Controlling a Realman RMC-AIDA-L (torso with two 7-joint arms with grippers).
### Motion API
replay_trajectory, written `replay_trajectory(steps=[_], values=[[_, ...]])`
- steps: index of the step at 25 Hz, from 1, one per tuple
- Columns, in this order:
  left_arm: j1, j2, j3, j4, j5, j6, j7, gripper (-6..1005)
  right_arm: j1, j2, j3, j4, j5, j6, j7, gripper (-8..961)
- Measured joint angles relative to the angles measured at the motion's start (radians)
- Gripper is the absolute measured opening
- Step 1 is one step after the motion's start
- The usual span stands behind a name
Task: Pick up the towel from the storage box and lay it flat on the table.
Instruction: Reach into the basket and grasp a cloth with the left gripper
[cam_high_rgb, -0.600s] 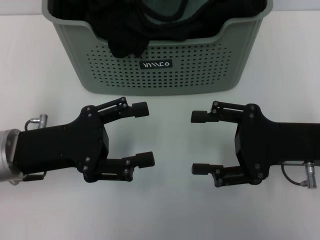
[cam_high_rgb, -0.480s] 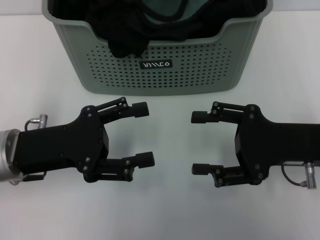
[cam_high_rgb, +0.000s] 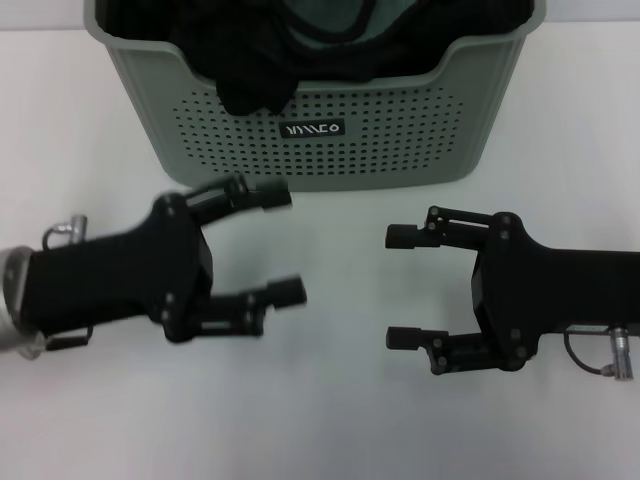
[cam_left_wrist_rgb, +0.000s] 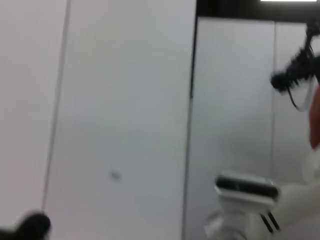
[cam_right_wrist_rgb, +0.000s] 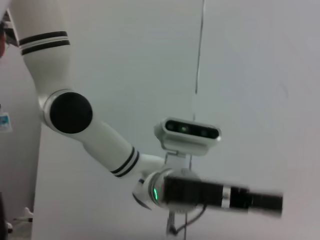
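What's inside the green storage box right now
The storage box holds crumpled black cloth with the grey-green towel showing behind it. Whatever lies underneath them, and the box floor, is hidden.

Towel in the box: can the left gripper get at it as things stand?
Probably yes. The left gripper is open in front of the box; the towel lies partly covered by the black cloth, reachable from above, over the rim.

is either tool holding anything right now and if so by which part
Nothing is held. The left tool and right tool are both open above the table; the towel lies in the storage box.
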Motion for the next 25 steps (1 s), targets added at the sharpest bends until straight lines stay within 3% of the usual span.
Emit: replay_trajectory(steps=[4, 8, 13, 19, 24, 25], values=[[0.003, -0.018, 0.0, 0.001, -0.17, -0.009, 0.002, 886, 0.0, 0.0, 0.004, 0.053, 0.003, -0.016, -0.02, 777], [-0.048, -0.028, 0.001, 0.006, -0.289, -0.086, -0.016, 881, 0.002, 0.001, 0.0, 0.117, 0.006, -0.029, -0.064, 777], [-0.151, -0.033, 0.008, -0.001, -0.381, -0.351, -0.087, 875, 0.004, 0.002, -0.004, 0.172, 0.013, -0.037, -0.091, 776], [-0.267, -0.041, 0.01, 0.004, -0.386, -0.646, -0.164, 872, 0.008, 0.001, -0.005, 0.208, 0.024, -0.036, -0.112, 776], [-0.288, -0.039, 0.035, 0.04, -0.381, -0.812, -0.186, 873, 0.008, 0.002, -0.005, 0.219, 0.034, -0.035, -0.121, 776], [-0.273, -0.041, 0.098, 0.089, -0.382, -0.891, -0.187, 873, 0.008, 0.001, -0.005, 0.219, 0.034, -0.036, -0.124, 775]])
